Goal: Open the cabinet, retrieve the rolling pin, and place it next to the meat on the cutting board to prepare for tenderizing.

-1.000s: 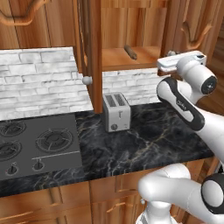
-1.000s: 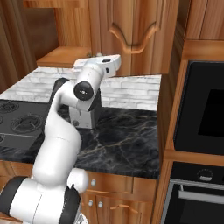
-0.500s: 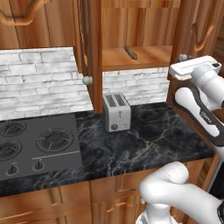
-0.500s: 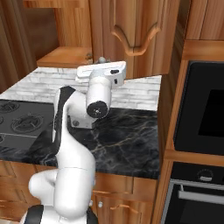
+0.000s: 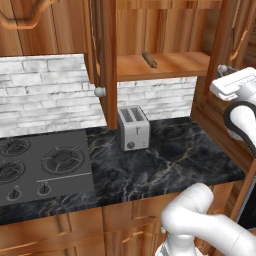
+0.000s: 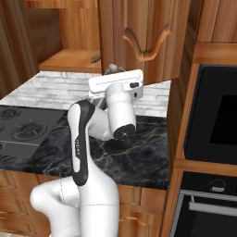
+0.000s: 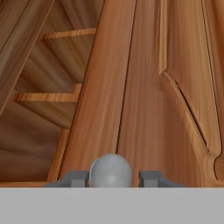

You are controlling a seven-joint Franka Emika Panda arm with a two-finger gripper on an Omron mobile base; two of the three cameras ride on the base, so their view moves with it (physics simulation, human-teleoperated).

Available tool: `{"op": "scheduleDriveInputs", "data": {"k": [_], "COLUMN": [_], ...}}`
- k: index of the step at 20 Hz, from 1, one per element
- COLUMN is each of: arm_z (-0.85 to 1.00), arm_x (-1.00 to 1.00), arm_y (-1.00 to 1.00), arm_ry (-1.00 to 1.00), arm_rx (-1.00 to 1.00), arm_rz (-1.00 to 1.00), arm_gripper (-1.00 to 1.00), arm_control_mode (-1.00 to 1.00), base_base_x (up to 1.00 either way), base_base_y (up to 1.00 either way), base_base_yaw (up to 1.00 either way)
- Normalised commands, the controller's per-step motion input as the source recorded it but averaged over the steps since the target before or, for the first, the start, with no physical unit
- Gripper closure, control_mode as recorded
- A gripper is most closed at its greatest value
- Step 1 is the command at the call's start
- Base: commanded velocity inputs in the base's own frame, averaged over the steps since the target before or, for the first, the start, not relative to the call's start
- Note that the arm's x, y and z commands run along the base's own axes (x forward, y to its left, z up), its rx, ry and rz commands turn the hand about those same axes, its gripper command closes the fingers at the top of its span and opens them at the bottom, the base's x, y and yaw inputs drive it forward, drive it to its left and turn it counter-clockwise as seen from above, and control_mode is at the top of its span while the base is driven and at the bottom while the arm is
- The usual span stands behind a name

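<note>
Up at the cabinet [image 5: 150, 35], both doors stand swung out, so the inside shelf shows in the left base view. The rolling pin [image 5: 149, 59] lies on that shelf, toward its middle, pointing front to back, and nothing touches it. The left door [image 5: 102, 55] hangs edge-on toward the camera, with its round silver knob [image 5: 100, 92] near the bottom edge. The right door [image 6: 148, 37] is open too, its carved arched panel facing the right base camera.

The gripper [image 7: 111, 178] sits at the right door's knob [image 7: 110, 170]. In the hand view the silver ball lies between the two dark fingertips [image 7: 150, 178], one on each side of it and just beside it, with a thin gap visible on each side; whether the tips actually press on the ball cannot be told. The same knob [image 6: 112, 68] peeks over the top of the white hand in the right base view, and it shows beside the hand at the right edge of the left base view [image 5: 222, 69].

Below the cabinet, a silver toaster [image 5: 133, 128] stands on the black marble counter [image 5: 170, 160], against the white brick wall [image 5: 45, 92]. A gas stove [image 5: 42, 165] is set into the counter to the toaster's left. A black oven [image 6: 217, 115] fills the wall at the right.
</note>
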Motion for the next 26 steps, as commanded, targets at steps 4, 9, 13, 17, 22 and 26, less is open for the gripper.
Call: {"op": "scheduleDriveInputs", "data": {"k": [4,9,13,17,22,26], "arm_z": [0.0,0.0,0.0,-0.08,-0.02,0.0], "arm_x": [0.0,-0.12,-0.36,-0.45,-0.24,0.0], "arm_y": [0.0,0.0,0.04,0.12,0.34,0.46], "arm_ry": [0.01,0.0,-0.01,0.0,0.01,0.04], "arm_rx": [0.0,0.0,-0.02,-0.01,0.0,-0.01], "arm_rz": [0.0,0.0,0.0,0.0,-0.01,-0.06], "arm_gripper": [-1.0,-1.0,-1.0,-1.0,-1.0,-1.0], "arm_control_mode": [-1.0,-1.0,-1.0,-1.0,-1.0,-1.0], "base_base_x": [0.0,0.0,0.0,0.0,0.0,0.0], "base_base_y": [0.0,0.0,0.0,0.0,0.0,0.0], "base_base_yaw": [0.0,0.0,0.0,0.0,0.0,0.0]}}
